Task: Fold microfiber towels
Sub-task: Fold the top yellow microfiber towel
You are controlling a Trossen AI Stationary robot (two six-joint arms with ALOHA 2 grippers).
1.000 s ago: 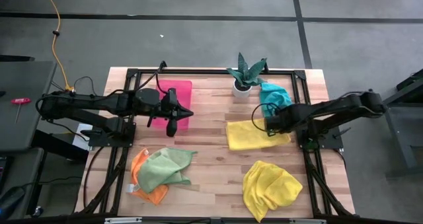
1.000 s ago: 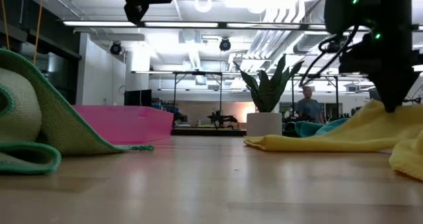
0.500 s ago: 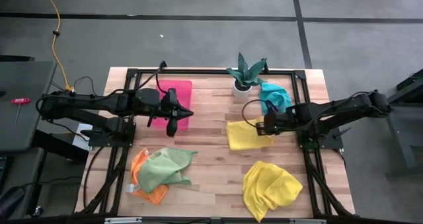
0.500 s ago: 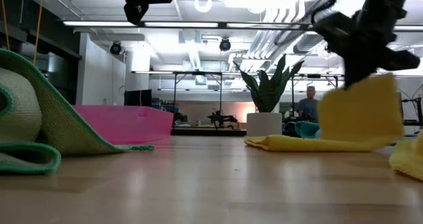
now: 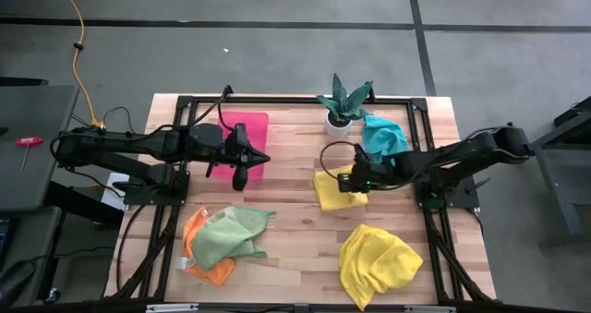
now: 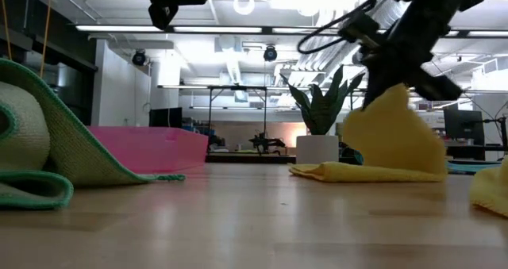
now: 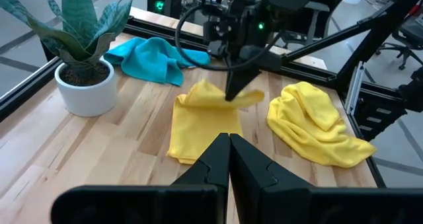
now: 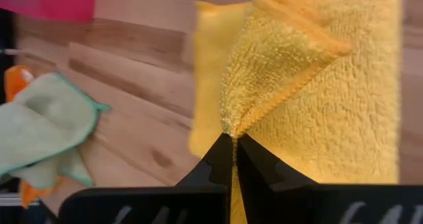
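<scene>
Starting at the left of the high view, we've got the left pincer (image 5: 240, 178) hanging over the lower edge of the pink tray (image 5: 249, 128), fingers pressed together with nothing in them. Below that, lower left of the bench (image 5: 295, 230), the green towel (image 5: 226, 234) is lying crumpled on top of the orange towel (image 5: 199, 258), which only peeks out at its left and lower edges.

Moving to the middle, the potted plant (image 5: 340, 105) sits near the top edge. Just below it we see the right pincer (image 5: 346, 181) pinching a corner of the yellow towel (image 5: 332, 191), and in the low view that corner is lifted up off the bench while the rest lies flat. The right wrist view shows the fingers tight on the cloth edge.

Right of the plant there's the teal towel (image 5: 380, 136), bunched up. Lower right, the second yellow towel (image 5: 377, 262) is in a loose heap, well apart from the held one.
</scene>
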